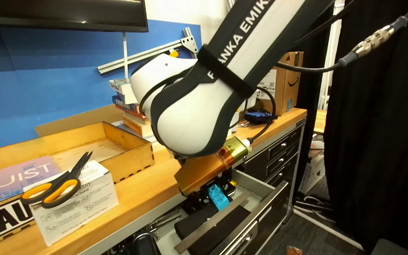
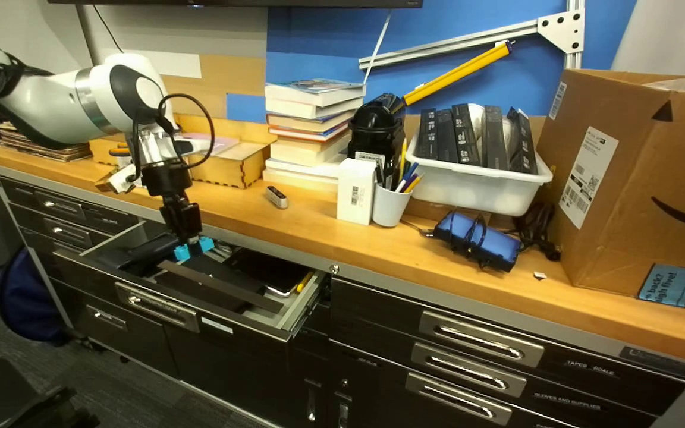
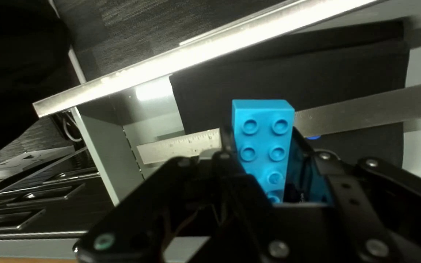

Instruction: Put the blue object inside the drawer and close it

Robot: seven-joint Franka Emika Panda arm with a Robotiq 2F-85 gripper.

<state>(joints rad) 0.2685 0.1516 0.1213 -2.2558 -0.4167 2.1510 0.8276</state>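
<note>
My claw is pinching the blue block, studded face toward the wrist view. Block's over the open drawer; can't tell if it touches anything inside. Wrist view, from the block: drawer's front edge at 11 o'clock, side wall at 9, metal ruler crossing behind from 9 to 3 o'clock.

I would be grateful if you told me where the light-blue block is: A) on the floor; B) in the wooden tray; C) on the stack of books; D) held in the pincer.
D, as the wrist view shows the light-blue block gripped by the pincer, seen against the open drawer.
</note>
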